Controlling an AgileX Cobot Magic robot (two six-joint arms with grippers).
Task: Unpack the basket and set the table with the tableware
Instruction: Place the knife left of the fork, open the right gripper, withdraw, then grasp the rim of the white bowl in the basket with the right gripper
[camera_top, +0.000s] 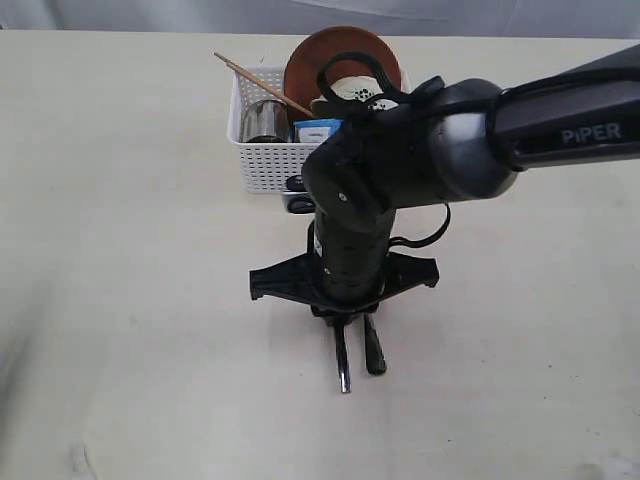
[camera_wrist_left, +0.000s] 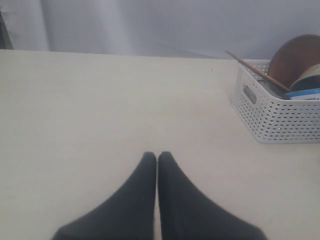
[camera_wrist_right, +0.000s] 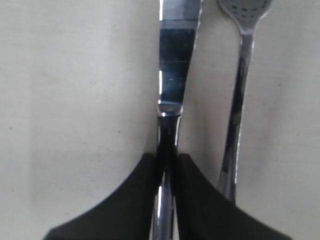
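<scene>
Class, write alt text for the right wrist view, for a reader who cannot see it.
The right gripper is closed on the handle of a steel knife, whose blade stretches away over the pale table. A second steel utensil lies alongside, its head cut off at the picture's edge.

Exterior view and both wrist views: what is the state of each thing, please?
Basket: upright, loaded.
Plate: standing on edge in basket.
Knife: gripped by right end effector.
Fork: beside knife, not gripped.
Left end effector: shut, empty.
</scene>
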